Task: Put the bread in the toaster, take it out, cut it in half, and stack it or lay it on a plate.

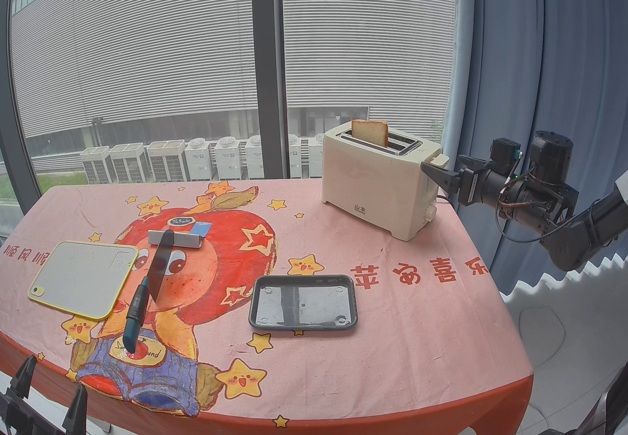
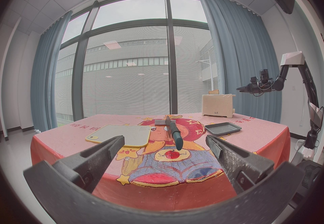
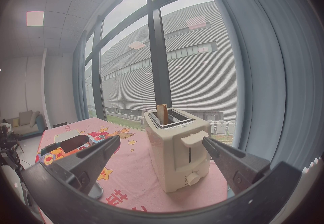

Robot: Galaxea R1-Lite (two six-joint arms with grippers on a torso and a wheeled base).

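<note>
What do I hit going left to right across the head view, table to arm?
cutting board → knife → tray → toaster with the bread in its slot → right gripper

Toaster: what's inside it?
A slice of bread stands in one slot of the toaster, its top sticking out. Its lower part is hidden by the toaster's walls, as is the bottom of the other slot.

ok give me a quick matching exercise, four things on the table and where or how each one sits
1 bread
2 knife
3 plate
4 cutting board

a dark, rectangular
b sticking up from the toaster
c yellow-rimmed, on the robot's left
d blade propped on a small stand

Pairs: 1-b, 2-d, 3-a, 4-c
</note>
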